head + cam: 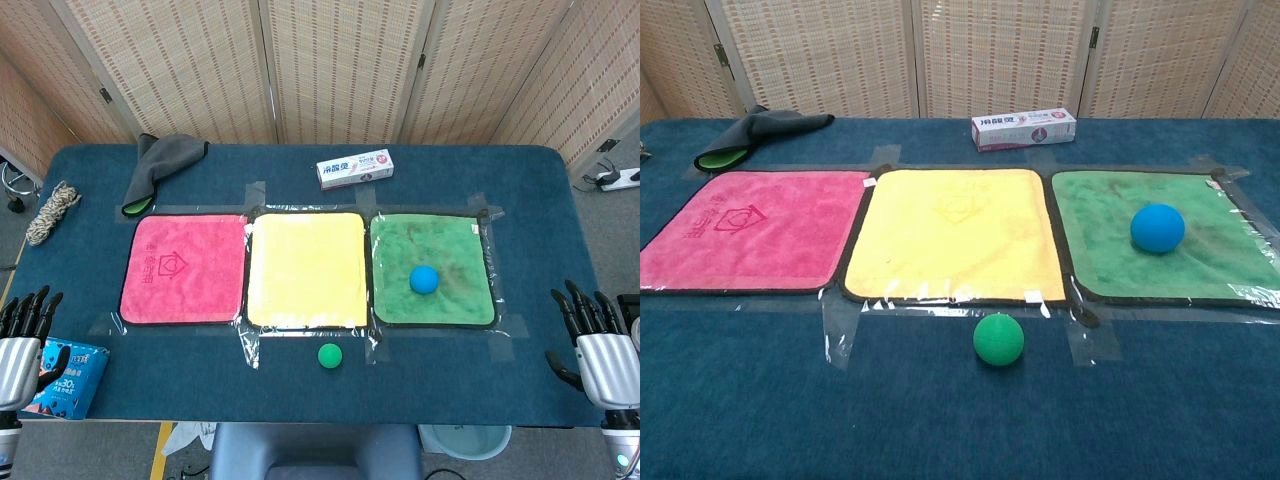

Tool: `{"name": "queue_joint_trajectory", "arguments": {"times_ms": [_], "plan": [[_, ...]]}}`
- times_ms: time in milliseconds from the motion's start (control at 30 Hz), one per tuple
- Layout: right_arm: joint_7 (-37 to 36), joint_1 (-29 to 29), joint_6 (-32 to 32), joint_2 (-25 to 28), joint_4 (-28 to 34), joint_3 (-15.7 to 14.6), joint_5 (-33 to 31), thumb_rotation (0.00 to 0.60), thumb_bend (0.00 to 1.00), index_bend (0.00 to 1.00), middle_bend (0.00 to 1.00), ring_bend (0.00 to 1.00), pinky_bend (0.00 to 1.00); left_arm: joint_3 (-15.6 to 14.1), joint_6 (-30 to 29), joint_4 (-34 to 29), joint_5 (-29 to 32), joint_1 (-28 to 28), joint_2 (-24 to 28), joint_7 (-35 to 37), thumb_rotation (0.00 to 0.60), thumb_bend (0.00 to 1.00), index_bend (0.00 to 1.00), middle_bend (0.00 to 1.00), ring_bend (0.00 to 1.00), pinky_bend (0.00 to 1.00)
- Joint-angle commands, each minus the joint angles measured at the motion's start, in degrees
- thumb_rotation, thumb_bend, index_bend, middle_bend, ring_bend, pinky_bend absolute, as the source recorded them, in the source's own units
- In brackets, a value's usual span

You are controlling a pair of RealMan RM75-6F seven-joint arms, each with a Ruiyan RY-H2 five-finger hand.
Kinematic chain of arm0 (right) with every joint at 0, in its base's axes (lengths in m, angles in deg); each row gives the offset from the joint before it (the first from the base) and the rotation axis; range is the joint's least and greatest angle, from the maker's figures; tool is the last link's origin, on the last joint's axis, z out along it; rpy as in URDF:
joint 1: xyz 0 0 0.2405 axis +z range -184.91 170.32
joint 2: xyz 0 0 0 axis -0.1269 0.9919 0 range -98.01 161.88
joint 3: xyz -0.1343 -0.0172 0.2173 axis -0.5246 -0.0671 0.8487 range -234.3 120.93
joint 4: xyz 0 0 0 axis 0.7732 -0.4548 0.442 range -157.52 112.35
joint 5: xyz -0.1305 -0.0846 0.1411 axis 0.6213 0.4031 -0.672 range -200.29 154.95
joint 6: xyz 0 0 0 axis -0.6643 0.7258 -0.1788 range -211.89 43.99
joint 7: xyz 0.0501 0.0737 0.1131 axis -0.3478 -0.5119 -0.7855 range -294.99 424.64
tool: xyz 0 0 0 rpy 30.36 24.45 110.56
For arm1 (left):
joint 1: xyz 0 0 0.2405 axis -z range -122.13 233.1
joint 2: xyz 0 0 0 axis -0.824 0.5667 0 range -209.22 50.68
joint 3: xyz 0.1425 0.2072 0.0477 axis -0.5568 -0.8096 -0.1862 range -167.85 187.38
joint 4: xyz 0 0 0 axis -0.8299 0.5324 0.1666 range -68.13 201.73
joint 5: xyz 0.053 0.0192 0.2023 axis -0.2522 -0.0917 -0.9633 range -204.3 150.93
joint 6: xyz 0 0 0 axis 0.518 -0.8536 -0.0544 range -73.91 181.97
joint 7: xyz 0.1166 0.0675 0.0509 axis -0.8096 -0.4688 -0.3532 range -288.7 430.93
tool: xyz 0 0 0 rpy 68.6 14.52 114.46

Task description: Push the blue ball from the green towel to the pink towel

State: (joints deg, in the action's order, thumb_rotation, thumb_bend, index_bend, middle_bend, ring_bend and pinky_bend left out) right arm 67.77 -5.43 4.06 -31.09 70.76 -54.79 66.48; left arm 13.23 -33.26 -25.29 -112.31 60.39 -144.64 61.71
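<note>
Blue ball (424,278) on green towel (400,300), well apart from right hand (603,352)

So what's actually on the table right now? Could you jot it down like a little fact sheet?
blue ball: on the green towel, not yet pushed
towels, left to right: pink towel, yellow towel, green towel, all taped flat
green ball: on the bare table, in front of the yellow towel
toothpaste box: behind the towels
grey cloth: far left corner
left hand: empty, fingers apart, at the near left edge
right hand: empty, fingers apart, at the near right edge
</note>
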Motion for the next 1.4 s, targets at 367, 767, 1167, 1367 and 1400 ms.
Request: {"name": "queue_joint_trajectory", "arguments": {"times_ms": [367, 767, 1167, 1367, 1400], "plan": [[0.01, 1.0, -0.57, -0.11, -0.25, 0.36, 1.11, 0.6, 0.33, 0.0, 0.02, 0.1, 0.01, 0.01, -0.22, -0.38, 0.34, -0.19, 0.16, -0.26, 0.6, 0.45, 0.04, 0.04, 0.06, 0.0], [5.37, 4.62, -4.48, -0.48, 0.33, 1.76, 1.34, 0.6, 0.33, 0.0, 0.01, 0.09, 0.01, -0.29, -0.21, -1.26, 0.16, -0.37, 0.67, -0.42, 0.6, 0.45, 0.05, 0.04, 0.06, 0.0], [10.71, 15.25, -17.2, -4.11, -4.92, 6.69, -3.82, 0.6, 0.33, 0.0, 0.0, 0.04, 0.01, -0.44, -1.06, -1.5, 0.17, -1.12, 1.17, 0.27, 0.6, 0.44, 0.05, 0.04, 0.06, 0.0], [9.4, 20.29, -22.46, -8.7, -12.63, 8.25, -6.05, 0.6, 0.33, 0.0, 0.0, 0.02, 0.01, -0.49, -1.54, -1.94, 0.09, -1.47, 1.38, 0.23, 0.6, 0.44, 0.05, 0.04, 0.06, 0.0], [9.05, 20.88, -23.06, -9.48, -13.94, 8.34, -6.29, 0.6, 0.33, 0.0, 0.0, 0.01, 0.01, -0.48, -1.63, -2.02, 0.07, -1.52, 1.44, 0.22, 0.6, 0.45, 0.05, 0.04, 0.06, 0.0]]}}
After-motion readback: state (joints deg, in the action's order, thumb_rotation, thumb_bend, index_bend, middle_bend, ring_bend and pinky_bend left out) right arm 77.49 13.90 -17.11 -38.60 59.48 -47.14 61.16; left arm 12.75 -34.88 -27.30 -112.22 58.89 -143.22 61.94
